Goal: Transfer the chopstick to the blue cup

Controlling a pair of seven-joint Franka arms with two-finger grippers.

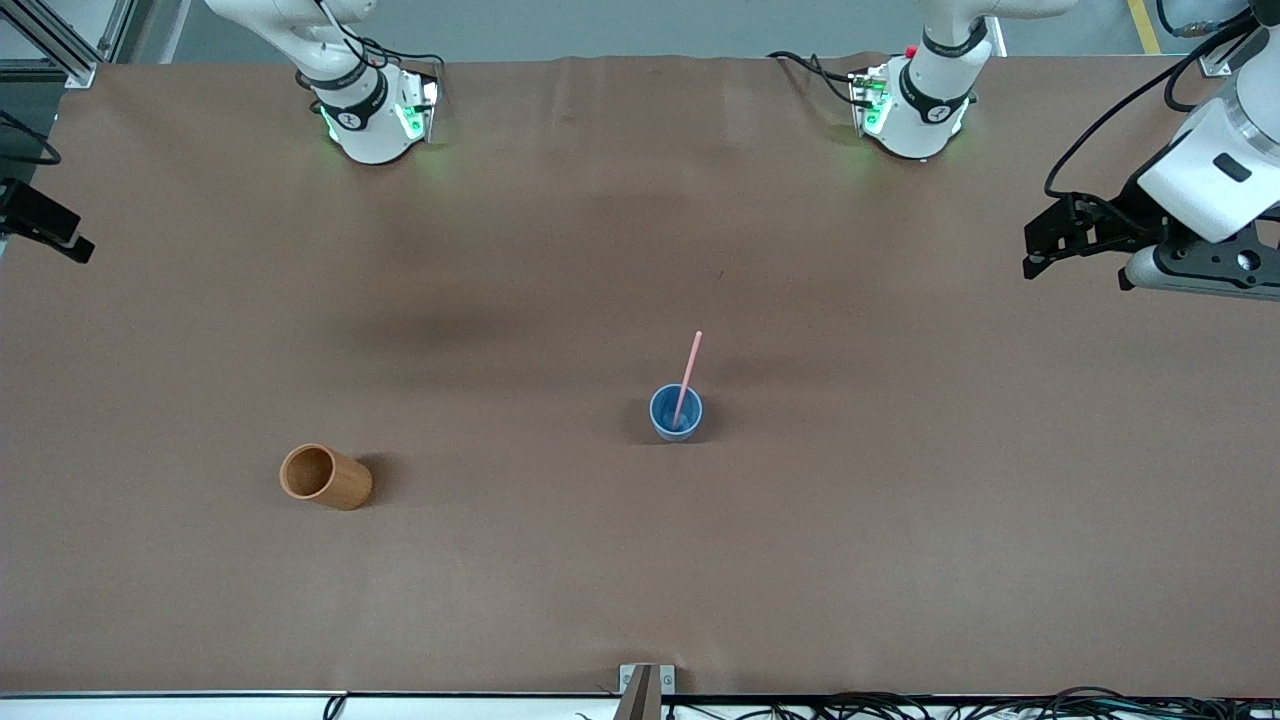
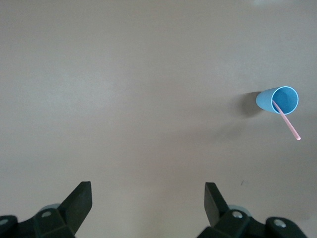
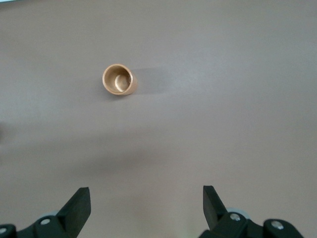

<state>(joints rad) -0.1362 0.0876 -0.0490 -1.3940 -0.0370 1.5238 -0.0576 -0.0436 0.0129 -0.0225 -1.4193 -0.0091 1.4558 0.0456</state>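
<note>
The blue cup [image 1: 676, 412] stands upright near the middle of the table, and the pale pink chopstick [image 1: 688, 372] leans in it with its upper end sticking out. In the left wrist view the blue cup [image 2: 266, 99] and the chopstick [image 2: 288, 123] show well apart from the fingers. My left gripper [image 1: 1036, 250] hangs open and empty over the left arm's end of the table; its open jaws [image 2: 147, 198] frame bare table. At the right arm's end my right gripper [image 1: 62, 236] hangs open and empty too, with its jaws [image 3: 147, 201] wide over bare table.
An orange-brown cup [image 1: 325, 477] stands toward the right arm's end, nearer to the front camera than the blue cup; the right wrist view shows the orange-brown cup [image 3: 118, 80] upright and empty. Brown paper [image 1: 560, 580] covers the table. Cables run along its front edge.
</note>
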